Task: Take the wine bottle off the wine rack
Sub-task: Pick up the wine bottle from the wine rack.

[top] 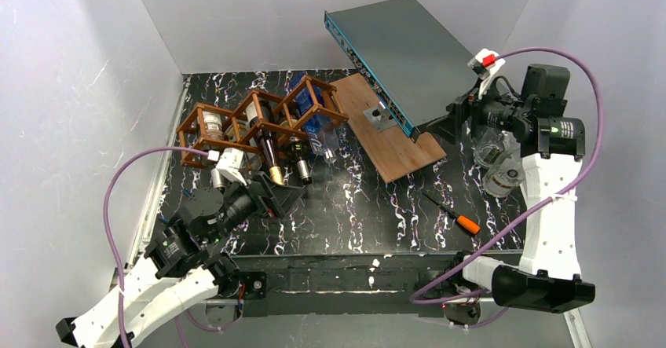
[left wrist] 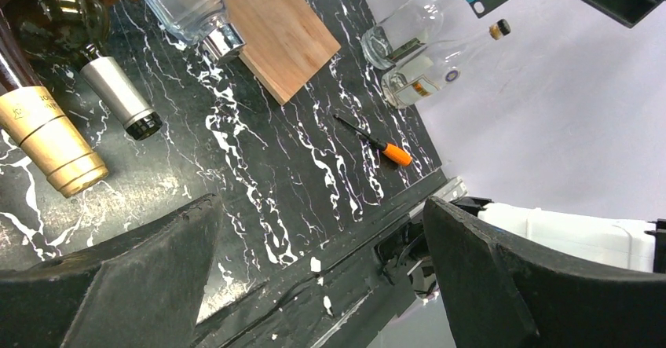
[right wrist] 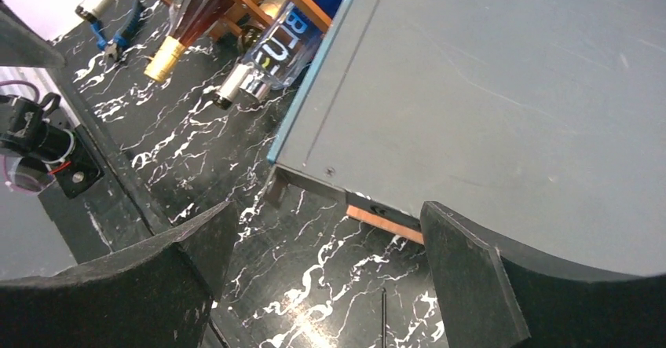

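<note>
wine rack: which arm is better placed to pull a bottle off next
Left. The left gripper is open right beside the necks jutting from the wine rack, nearest the gold-capped bottle. The right gripper, also open, is across the table by the grey box, far from the rack.

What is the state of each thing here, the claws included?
Left claw: open, empty.
Right claw: open, empty.
Wine rack: standing, bottles inside.
Gold-capped wine bottle: in the rack, neck sticking out.
Silver-necked wine bottle: in the rack, neck sticking out.
Clear bottle: in the rack.
Screwdriver: lying flat.
Grey box: tilted.
</note>
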`<state>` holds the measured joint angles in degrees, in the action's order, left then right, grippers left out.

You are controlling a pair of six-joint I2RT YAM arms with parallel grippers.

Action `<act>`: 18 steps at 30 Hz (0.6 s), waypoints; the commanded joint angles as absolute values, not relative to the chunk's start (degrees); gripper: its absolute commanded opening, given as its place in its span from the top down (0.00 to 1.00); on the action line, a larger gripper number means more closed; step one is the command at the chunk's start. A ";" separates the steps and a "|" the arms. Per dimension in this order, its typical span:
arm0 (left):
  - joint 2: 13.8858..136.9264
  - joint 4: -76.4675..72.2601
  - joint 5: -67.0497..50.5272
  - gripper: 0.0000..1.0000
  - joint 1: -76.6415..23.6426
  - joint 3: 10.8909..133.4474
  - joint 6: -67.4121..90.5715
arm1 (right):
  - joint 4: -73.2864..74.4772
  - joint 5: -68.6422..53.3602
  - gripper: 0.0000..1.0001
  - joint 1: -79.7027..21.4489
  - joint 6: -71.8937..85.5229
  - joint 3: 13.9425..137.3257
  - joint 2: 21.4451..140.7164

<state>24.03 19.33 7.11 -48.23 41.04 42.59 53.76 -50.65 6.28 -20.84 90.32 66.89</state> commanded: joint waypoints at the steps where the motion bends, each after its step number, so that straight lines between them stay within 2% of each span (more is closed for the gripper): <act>1: 27.44 17.69 7.90 0.02 -48.52 43.56 42.97 | 50.62 -48.16 0.06 1.87 -19.08 93.38 67.92; 12: 35.84 14.85 6.37 0.02 -48.60 46.93 43.53 | 50.91 -44.23 0.06 -10.13 -21.10 97.71 70.71; 18: 37.95 15.79 7.50 0.02 -48.54 48.04 43.95 | 51.11 -38.77 0.06 -20.92 -24.80 101.12 74.46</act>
